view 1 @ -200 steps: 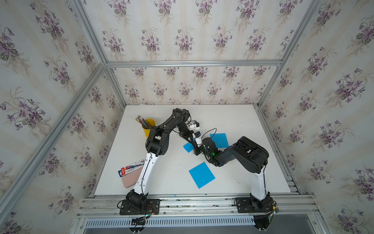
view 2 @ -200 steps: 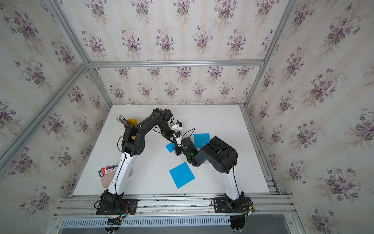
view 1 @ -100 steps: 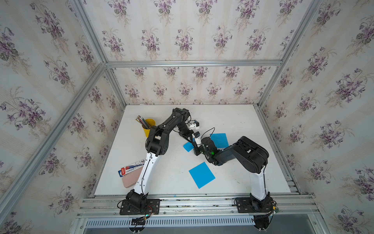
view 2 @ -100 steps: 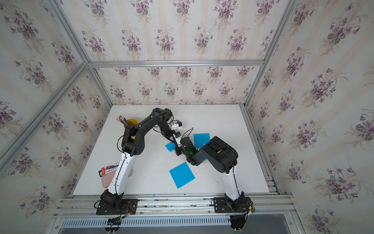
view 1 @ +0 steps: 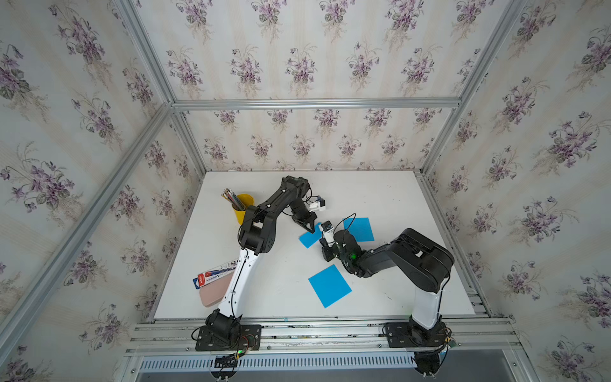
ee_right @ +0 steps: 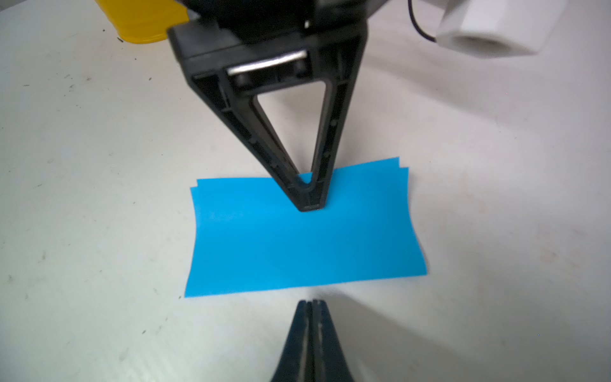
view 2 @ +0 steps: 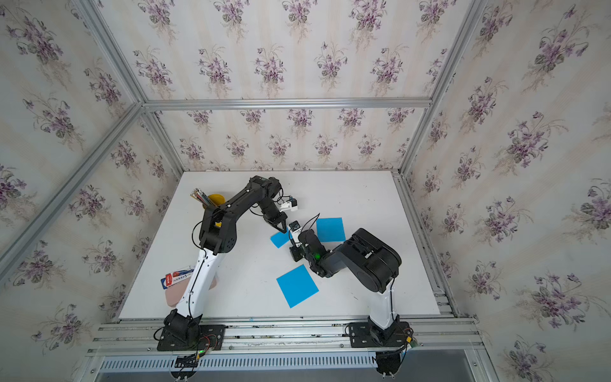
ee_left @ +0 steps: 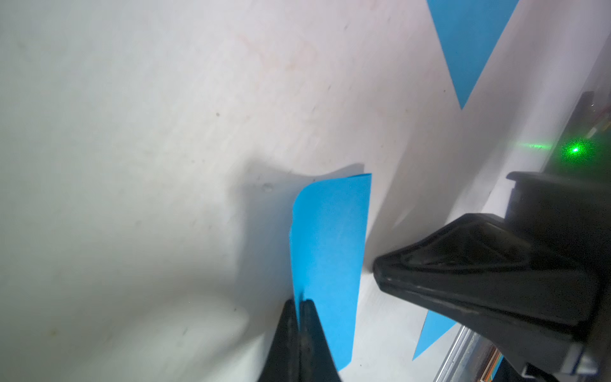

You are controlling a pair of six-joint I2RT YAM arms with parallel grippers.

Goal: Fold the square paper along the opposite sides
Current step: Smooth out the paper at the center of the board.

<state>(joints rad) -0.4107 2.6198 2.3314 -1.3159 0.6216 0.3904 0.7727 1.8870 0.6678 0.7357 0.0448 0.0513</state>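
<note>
Floral wallpaper (view 1: 297, 66) on every side, white table (view 1: 380, 198) underneath, and at mid-table the folded blue paper (ee_right: 297, 244), lying flat as a doubled rectangle, its two free edges slightly offset along the side nearest the left arm. Pinching those edges: the left gripper (ee_right: 309, 206), jaws fully together, one finger on top of the sheet and one beneath. Facing it from the crease side, the right gripper (ee_right: 309, 302), closed just as tight, holding nothing, tips just short of the folded edge and clear of the blue. Resting on the table or hovering over it? Impossible to tell. Further out, a spare blue square (view 1: 360, 228) beyond the right wrist, a second blue square (view 1: 329, 286) nearer the front rail, and a yellow cup (view 1: 243, 211) of pencils (view 1: 231, 198) behind the left arm.
</note>
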